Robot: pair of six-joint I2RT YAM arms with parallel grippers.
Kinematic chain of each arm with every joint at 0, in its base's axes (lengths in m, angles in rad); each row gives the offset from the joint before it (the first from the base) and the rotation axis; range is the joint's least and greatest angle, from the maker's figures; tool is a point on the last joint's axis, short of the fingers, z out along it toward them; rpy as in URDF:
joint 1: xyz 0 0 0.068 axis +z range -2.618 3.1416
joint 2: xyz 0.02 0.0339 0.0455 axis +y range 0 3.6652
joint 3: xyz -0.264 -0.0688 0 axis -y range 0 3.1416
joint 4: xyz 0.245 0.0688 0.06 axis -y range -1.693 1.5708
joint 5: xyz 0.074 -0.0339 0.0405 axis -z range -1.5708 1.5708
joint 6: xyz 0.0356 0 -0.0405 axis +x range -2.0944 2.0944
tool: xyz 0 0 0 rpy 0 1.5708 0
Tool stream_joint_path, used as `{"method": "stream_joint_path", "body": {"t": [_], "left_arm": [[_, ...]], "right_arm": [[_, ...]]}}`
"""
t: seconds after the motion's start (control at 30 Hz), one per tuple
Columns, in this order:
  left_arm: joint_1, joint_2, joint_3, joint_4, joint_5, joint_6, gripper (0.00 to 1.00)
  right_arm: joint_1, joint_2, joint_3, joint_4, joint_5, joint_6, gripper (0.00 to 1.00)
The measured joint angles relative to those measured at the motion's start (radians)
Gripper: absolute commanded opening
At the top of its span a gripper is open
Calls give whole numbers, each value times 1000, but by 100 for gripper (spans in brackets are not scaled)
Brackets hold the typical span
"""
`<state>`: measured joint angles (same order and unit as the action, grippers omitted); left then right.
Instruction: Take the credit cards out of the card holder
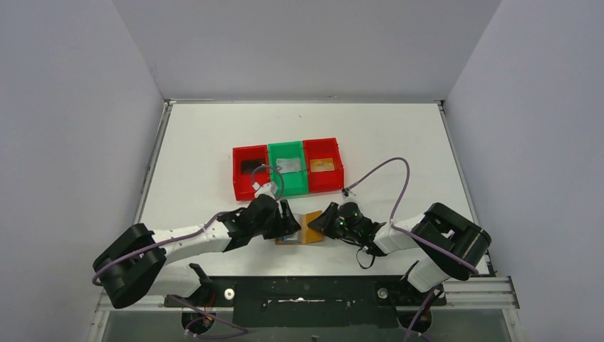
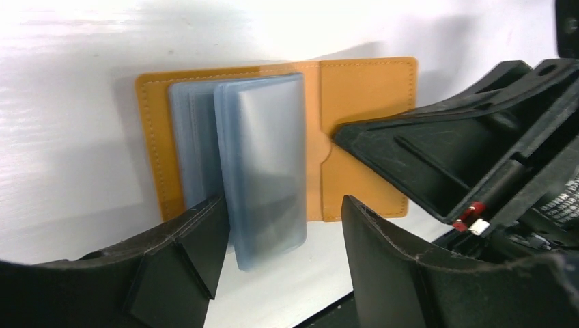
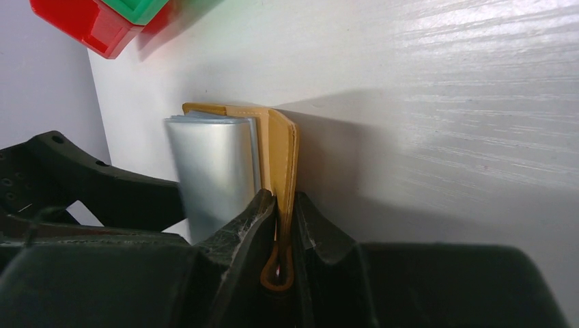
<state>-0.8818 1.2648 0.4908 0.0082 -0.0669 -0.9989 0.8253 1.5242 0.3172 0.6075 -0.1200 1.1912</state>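
The tan card holder (image 1: 312,229) lies open on the table between both grippers. In the left wrist view its pale blue-grey sleeves (image 2: 263,164) stand up from the tan cover (image 2: 365,89). My left gripper (image 2: 280,256) is open, with the sleeves' near edge between its fingers (image 2: 194,249). My right gripper (image 3: 283,225) is shut on the card holder's tan flap (image 3: 281,157). A black credit card (image 1: 249,166), a silver-grey one (image 1: 288,165) and an orange-brown one (image 1: 322,164) each lie in a bin.
Three joined bins stand behind the holder: red (image 1: 242,187), green (image 1: 288,187), red (image 1: 335,182). A purple cable (image 1: 388,171) loops above the right arm. The table's near edge and the arm bases are close behind the grippers.
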Motion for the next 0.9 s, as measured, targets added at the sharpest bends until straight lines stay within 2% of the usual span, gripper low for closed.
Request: {"method": "stream_joint_path", "body": {"t": [0.23,0.5,0.7,0.9], "left_arm": [[0,36,1,107,87,2,59],[2,101,72,150,192,49,58],[1,164,76,193,250,53,58],[1,199,76,229,258,52,56]], "right_arm": [[-1,0,0,0,0,0,10],[-1,5,1,5,-1,3,13],[0,-20,-18,2,20,7,22],[0,-118,-40,-87,71,-1,31]]}}
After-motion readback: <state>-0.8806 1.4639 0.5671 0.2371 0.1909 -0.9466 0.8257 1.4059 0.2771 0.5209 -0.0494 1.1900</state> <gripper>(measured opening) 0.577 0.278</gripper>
